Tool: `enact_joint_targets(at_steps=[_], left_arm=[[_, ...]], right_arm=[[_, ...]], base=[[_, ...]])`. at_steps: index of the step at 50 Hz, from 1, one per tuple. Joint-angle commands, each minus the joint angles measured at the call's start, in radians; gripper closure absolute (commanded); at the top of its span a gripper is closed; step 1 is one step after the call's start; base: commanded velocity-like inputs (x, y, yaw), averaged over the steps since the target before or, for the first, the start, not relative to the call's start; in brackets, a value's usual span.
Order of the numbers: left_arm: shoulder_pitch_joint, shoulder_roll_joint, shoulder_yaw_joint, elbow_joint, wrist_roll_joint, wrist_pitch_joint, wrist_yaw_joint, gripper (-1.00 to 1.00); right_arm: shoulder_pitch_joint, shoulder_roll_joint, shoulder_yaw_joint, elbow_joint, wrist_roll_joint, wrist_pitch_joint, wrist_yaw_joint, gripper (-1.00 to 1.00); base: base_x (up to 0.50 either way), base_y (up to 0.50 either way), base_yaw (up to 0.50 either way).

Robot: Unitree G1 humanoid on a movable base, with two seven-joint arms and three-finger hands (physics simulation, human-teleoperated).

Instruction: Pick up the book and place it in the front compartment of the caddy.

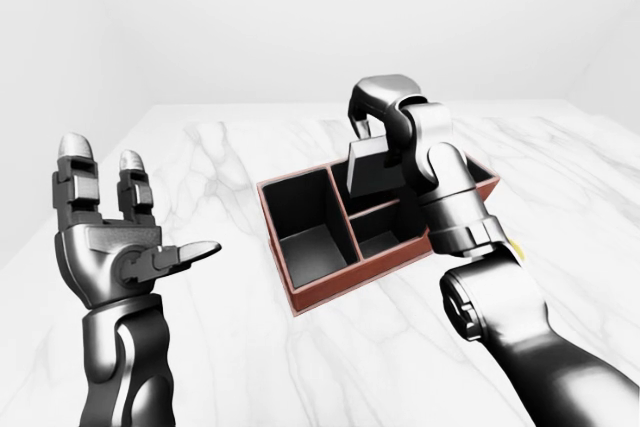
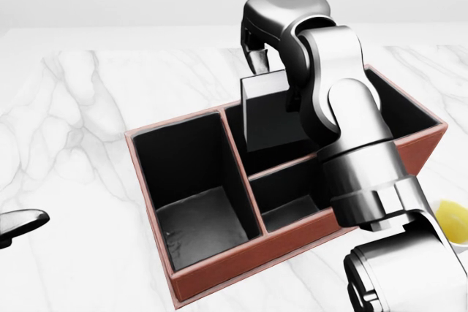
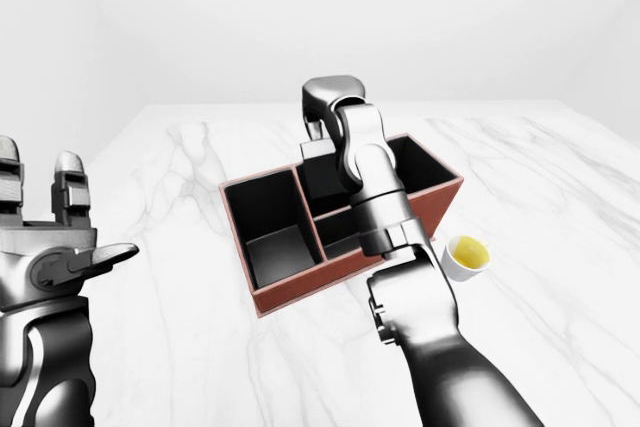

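Note:
The caddy [image 2: 219,272] is a red-brown box with black insides, with one long compartment on its left, two in its middle and another on its right. It stands on the white marble table [image 1: 230,367]. The book [image 2: 274,115] is a flat dark grey slab. My right hand [image 2: 265,63] is shut on its top edge and holds it upright, with its lower part down inside the caddy's upper middle compartment. My right forearm hides the book's right side. My left hand [image 1: 130,217] is open and empty, raised at the left of the left-eye view, apart from the caddy.
A small white cup with yellow contents [image 3: 467,256] stands on the table just right of the caddy, beside my right forearm. The table's left edge [image 1: 60,217] runs behind my left hand. White walls stand beyond the table.

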Motion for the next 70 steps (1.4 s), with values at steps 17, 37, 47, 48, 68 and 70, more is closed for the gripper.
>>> enact_joint_targets(at_steps=[17,37,47,48,68,70], left_arm=[[0.007,-0.006,-0.001,-0.012,0.002,0.000,-0.004,-1.00],[0.009,-0.008,-0.003,-0.010,0.004,0.000,-0.007,-1.00],[0.000,-0.002,0.006,-0.001,-0.006,0.000,-0.004,-1.00],[0.000,-0.002,0.005,-0.001,-0.006,0.000,-0.004,-1.00],[0.004,-0.001,0.008,-0.017,-0.013,0.000,-0.001,-1.00],[0.005,-0.002,0.007,-0.016,-0.011,0.000,-0.002,-1.00]], right_arm=[[-0.026,-0.029,-0.021,0.158,0.077,0.000,-0.272,1.00],[-0.057,-0.042,0.007,0.419,0.147,0.000,-0.494,1.00],[-0.077,-0.034,0.020,0.461,0.127,0.000,-0.560,1.00],[-0.077,-0.034,0.020,0.462,0.127,0.000,-0.560,1.00],[-0.134,-0.013,0.028,0.557,0.136,-0.046,-0.642,1.00],[-0.137,-0.012,0.029,0.564,0.134,-0.049,-0.645,1.00]], base=[[0.00,0.00,0.00],[0.00,0.00,0.00],[0.00,0.00,0.00],[0.00,0.00,0.00],[0.00,0.00,0.00],[0.00,0.00,0.00]])
